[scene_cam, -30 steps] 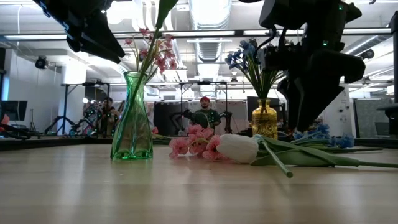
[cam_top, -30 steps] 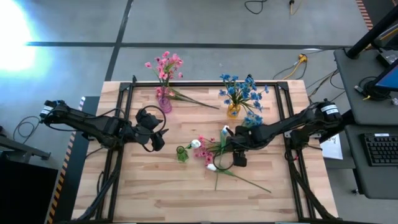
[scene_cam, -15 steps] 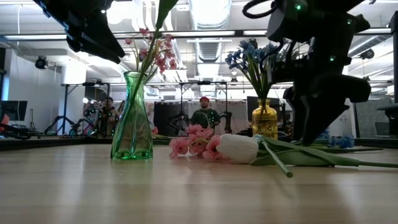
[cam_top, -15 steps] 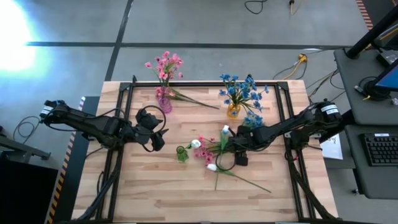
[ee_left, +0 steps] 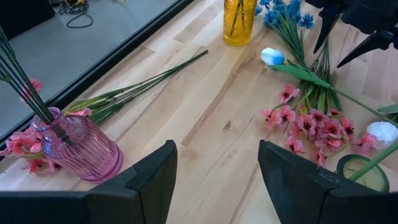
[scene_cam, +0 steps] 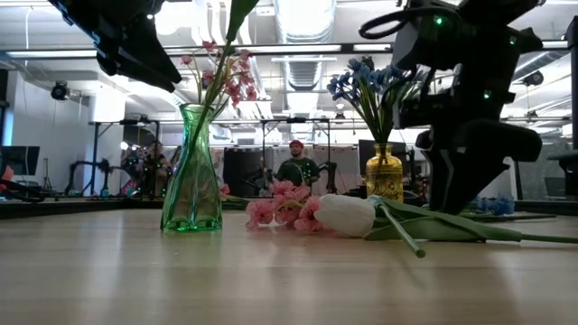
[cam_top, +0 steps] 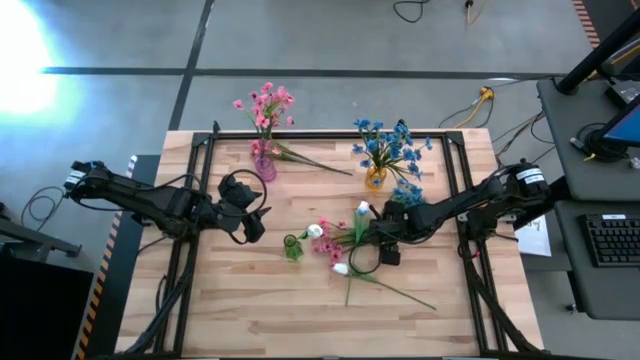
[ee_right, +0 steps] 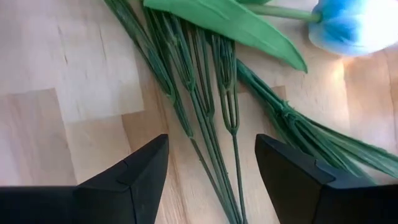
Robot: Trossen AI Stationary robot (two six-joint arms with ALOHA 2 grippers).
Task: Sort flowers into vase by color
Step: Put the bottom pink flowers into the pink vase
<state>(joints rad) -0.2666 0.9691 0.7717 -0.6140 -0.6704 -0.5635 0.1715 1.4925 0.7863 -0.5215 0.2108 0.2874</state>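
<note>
- The right gripper [cam_top: 378, 243] is held low over the loose pile of flowers [cam_top: 335, 245] on the desk [cam_top: 250, 310], just beside the green vase [cam_top: 293, 248]; its fingers are spread, with nothing grasped.
- In the right wrist view, a fan of thin green stems [ee_right: 205, 87] is seen lying flat between the spread fingers, with a blue-tipped tulip [ee_right: 354, 25] off to one side.
- A good pick is judged to need only one colour's stems enclosed, since several overlap here.
- The grip is best taken partway along a stem, clear of the broad leaf [ee_right: 224, 22].
- The pink vase [cam_top: 265, 165] and yellow vase [cam_top: 376, 178] are seen farther from the green vase, already filled.
- The left gripper [cam_top: 252, 215] is parked on the green vase's other side, released and empty.
</note>
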